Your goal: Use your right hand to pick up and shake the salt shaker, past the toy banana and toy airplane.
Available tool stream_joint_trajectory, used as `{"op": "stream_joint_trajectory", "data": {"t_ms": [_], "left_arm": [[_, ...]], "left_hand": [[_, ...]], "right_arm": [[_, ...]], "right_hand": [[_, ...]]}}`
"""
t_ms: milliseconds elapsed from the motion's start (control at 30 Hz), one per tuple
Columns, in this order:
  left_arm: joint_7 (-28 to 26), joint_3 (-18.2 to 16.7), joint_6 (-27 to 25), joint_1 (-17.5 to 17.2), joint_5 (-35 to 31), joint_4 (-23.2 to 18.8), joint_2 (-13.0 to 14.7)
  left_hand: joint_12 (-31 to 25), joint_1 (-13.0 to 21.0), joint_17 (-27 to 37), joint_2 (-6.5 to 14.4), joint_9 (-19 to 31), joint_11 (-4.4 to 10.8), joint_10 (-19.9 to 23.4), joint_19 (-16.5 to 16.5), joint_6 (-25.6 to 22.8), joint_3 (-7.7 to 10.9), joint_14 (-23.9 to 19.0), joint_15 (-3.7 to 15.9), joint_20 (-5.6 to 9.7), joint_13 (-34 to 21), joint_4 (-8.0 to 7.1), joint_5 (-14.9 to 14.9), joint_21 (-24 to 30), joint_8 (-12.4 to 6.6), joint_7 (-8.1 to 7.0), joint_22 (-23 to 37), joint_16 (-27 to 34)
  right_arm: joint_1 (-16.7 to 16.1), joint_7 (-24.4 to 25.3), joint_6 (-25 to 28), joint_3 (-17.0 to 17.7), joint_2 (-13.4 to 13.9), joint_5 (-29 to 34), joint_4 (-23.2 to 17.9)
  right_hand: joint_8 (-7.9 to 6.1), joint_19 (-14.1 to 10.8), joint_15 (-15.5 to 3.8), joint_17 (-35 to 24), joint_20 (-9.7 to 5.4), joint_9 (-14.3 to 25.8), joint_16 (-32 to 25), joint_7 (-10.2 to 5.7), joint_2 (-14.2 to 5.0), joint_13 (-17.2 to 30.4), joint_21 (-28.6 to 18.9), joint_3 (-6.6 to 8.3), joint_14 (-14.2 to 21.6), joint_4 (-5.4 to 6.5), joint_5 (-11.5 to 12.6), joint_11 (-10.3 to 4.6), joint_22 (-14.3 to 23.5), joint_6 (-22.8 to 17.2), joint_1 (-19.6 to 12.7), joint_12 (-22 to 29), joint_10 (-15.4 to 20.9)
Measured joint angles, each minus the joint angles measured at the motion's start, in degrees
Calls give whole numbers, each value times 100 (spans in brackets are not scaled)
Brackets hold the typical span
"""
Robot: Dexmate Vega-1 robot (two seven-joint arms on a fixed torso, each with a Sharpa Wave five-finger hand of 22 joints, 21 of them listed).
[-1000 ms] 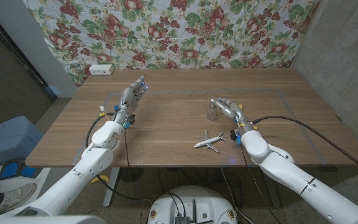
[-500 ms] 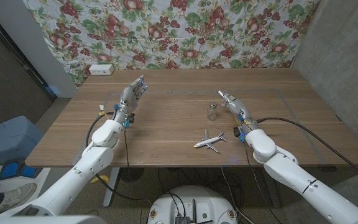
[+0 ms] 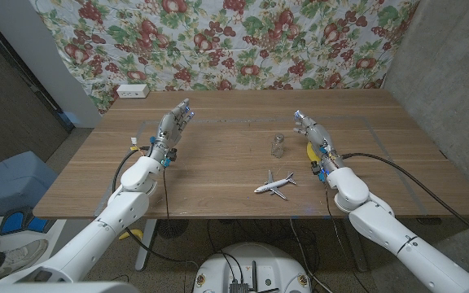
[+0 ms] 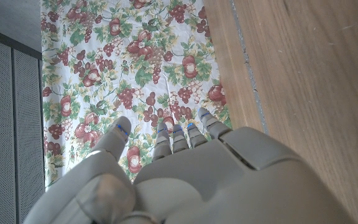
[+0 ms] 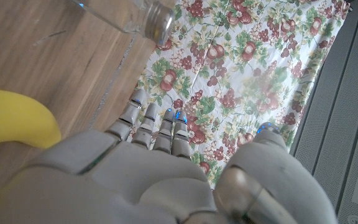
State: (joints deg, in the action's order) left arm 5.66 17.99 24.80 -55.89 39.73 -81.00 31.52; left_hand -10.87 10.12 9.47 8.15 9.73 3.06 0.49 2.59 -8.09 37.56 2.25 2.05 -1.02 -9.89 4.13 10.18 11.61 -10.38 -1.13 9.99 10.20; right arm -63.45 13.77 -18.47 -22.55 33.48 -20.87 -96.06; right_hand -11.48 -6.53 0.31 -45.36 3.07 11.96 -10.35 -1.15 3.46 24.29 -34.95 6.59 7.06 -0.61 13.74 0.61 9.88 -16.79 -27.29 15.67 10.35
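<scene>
The clear glass salt shaker [image 3: 278,146] stands upright on the wooden table [image 3: 218,171], a little right of the middle. My right hand [image 3: 312,130] is a short way to its right, apart from it, fingers stretched out and holding nothing. Under that wrist lies the yellow toy banana [image 3: 310,152], partly covered. The white toy airplane [image 3: 274,184] lies nearer the front edge, below the shaker. In the right wrist view the shaker [image 5: 126,12] and banana [image 5: 11,118] show beyond the palm of my right hand [image 5: 148,180]. My left hand [image 3: 173,124] stays at the table's left, fingers out, empty; its palm [image 4: 179,174] shows in the left wrist view.
A white power strip [image 3: 133,92] sits at the table's back left corner. A floral cloth [image 3: 234,41] hangs behind the table and a grey wall [image 3: 454,73] stands on the right. A blue bin [image 3: 10,183] stands on the floor to the left.
My right hand has drawn away to the right, uncovering the banana. The shaker stays standing. My left hand has not moved.
</scene>
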Motion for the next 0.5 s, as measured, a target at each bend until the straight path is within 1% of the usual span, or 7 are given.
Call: {"op": "stream_joint_trajectory", "data": {"t_ms": [133,167,233,333,400,500], "left_arm": [[13,-3,0,-13,16,-7,14],[19,-9,0,-18,24,-9,20],[39,-23,-1,-30,37,-14,35],[69,-38,-1,-39,65,-14,51],[105,-50,-1,-43,85,-4,62],[157,-64,0,-44,121,29,79]], "left_hand": [[0,0,0,0,0,0,0,0,0,0,0,0,0,0,0,0,0,0,0,0,0],[0,0,0,0,0,0,0,0,0,0,0,0,0,0,0,0,0,0,0,0,0],[0,0,0,0,0,0,0,0,0,0,0,0,0,0,0,0,0,0,0,0,0],[0,0,0,0,0,0,0,0,0,0,0,0,0,0,0,0,0,0,0,0,0],[0,0,0,0,0,0,0,0,0,0,0,0,0,0,0,0,0,0,0,0,0],[0,0,0,0,0,0,0,0,0,0,0,0,0,0,0,0,0,0,0,0,0]], "right_arm": [[-7,-99,-195,45,-45,-120,61],[-9,-128,-251,59,-63,-153,81],[-16,-178,-368,86,-91,-219,110],[-29,-210,-485,121,-131,-266,140],[-43,-214,-555,144,-162,-273,151],[-66,-203,-652,174,-207,-269,161]], "right_hand": [[0,1,0,52,-1,-25,0,0,-2,-34,22,0,0,0,0,0,0,0,2,-21,0],[0,15,0,59,-14,-25,0,0,-41,-39,25,0,0,0,0,-2,0,0,41,-21,2],[0,32,0,94,-32,-25,0,29,-54,-56,43,0,0,0,0,-25,1,-30,53,-38,24],[0,32,0,131,-32,-25,0,0,-54,-78,63,0,0,0,-44,-10,1,-61,53,-44,72],[-39,32,0,154,-32,-25,0,0,-54,-92,63,0,0,0,-44,-10,1,-61,53,-65,72],[-39,32,0,183,-31,-25,0,0,-54,-114,84,25,0,-25,-44,-10,1,-61,53,-65,72]]}}
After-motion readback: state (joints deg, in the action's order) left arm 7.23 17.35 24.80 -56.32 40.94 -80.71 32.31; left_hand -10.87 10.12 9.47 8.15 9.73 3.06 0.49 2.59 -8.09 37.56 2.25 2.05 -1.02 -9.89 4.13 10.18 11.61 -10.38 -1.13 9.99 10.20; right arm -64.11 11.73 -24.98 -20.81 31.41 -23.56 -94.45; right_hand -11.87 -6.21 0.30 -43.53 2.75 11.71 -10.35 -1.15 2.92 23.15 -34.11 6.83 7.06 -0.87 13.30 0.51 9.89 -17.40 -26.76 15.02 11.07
